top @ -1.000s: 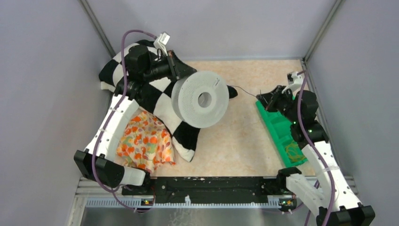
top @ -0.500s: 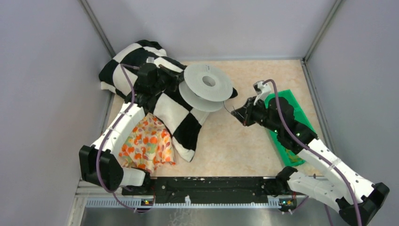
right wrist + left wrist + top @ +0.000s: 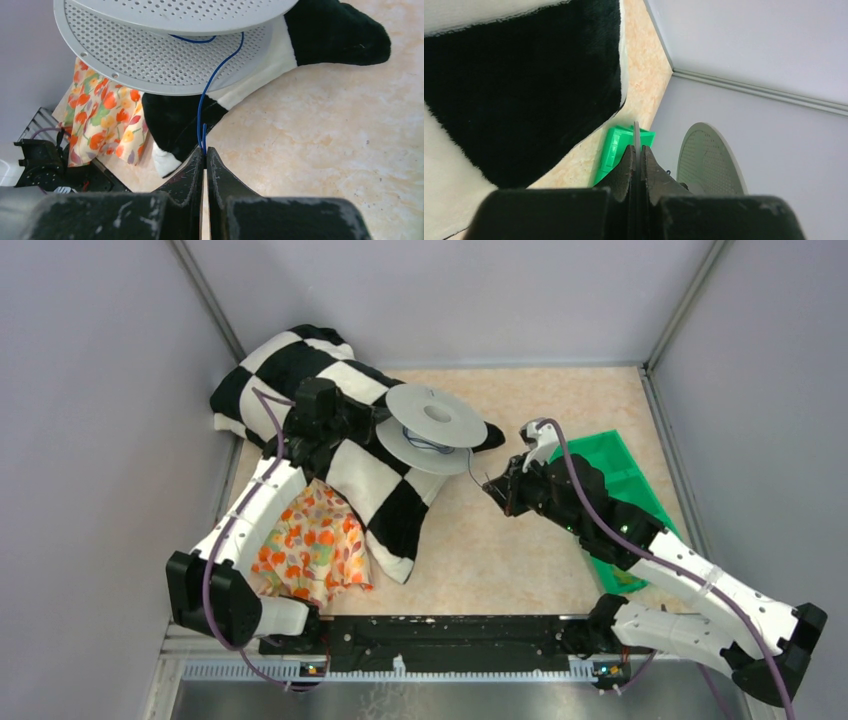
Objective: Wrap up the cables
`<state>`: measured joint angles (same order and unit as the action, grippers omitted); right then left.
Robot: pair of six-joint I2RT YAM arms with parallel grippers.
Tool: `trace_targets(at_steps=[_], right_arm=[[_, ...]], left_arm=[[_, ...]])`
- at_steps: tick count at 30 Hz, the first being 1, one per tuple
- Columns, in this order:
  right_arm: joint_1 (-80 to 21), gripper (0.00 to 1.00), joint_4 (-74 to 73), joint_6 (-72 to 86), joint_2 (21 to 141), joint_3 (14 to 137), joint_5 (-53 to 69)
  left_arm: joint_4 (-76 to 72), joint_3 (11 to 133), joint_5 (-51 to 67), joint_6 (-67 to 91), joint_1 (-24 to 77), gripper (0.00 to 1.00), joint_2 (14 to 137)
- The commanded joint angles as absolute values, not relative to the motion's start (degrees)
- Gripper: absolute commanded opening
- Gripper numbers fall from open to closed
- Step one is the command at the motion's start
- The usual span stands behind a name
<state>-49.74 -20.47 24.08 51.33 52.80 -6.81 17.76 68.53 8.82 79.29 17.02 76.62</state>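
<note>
A grey perforated spool point(image 3: 437, 417) hangs over the checkered cushion, tilted nearly flat. My left gripper point(image 3: 378, 426) is shut on the thin rim of one flange point(image 3: 636, 134); the other flange point(image 3: 709, 160) shows to its right. The cable, a thin blue wire point(image 3: 216, 77), comes out from between the two flanges point(image 3: 165, 65) and runs down into my right gripper point(image 3: 204, 150), which is shut on it. In the top view that gripper point(image 3: 492, 483) sits just right of the spool, high over the table, with the wire point(image 3: 472, 468) stretched between them. A few turns lie on the hub point(image 3: 425, 440).
A black-and-white checkered cushion point(image 3: 375, 475) lies under the spool, with a floral cloth point(image 3: 312, 540) beside it at the left. A green tray point(image 3: 625, 475) sits at the right, partly under the right arm. Grey walls close in the table on three sides.
The left gripper turned the spool from face-on to nearly flat. The right gripper came left from over the green tray to just beside the spool, holding the wire.
</note>
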Motion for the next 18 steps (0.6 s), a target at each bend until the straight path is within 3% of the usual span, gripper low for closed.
trace_targets(at_steps=[1,7,18], right_arm=[[-50.5,0.0,-21.5,24.0,48.5,54.6,-10.9],[-50.9,0.0,-23.0,18.8,47.8,56.8,-6.3],[-55.1,0.0,-19.1,11.8,53.3,63.5,-3.2]], left_arm=[[16.7,72.9,6.7,80.8,16.7,0.0,74.6],[16.6,71.3,4.8,80.9,15.8,0.0,73.2],[25.8,81.3,0.5,69.5,22.3,0.0,79.6]])
